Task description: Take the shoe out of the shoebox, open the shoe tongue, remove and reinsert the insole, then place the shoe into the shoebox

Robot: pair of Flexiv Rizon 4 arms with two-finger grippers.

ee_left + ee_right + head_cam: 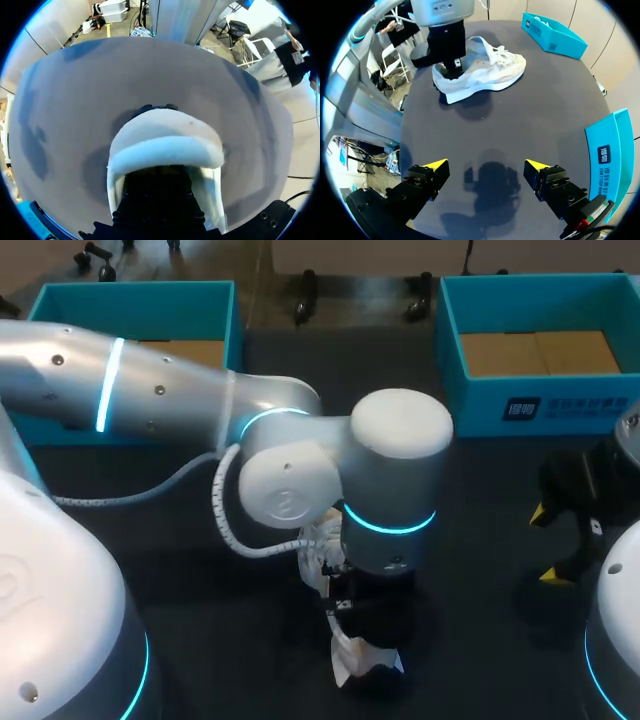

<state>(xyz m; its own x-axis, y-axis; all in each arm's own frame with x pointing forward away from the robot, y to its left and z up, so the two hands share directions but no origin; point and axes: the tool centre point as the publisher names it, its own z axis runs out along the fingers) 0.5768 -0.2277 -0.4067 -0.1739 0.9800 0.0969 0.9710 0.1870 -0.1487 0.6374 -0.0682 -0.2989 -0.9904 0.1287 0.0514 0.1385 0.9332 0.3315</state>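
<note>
The right gripper [486, 163] holds its fingers [434, 166] spread wide over bare table [530, 120], well apart from the white shoe [492, 75]. The left gripper [451, 60] dips into the shoe's heel, and its grip cannot be told. A left box [130, 292] and a right box [545, 400], both blue, sit along the far edge.

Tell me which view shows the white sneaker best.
Right wrist view: the whole white sneaker sits side-on on the table, left gripper at its opening. Head view: left arm hides most. Left wrist view: only its collar, close up.
</note>
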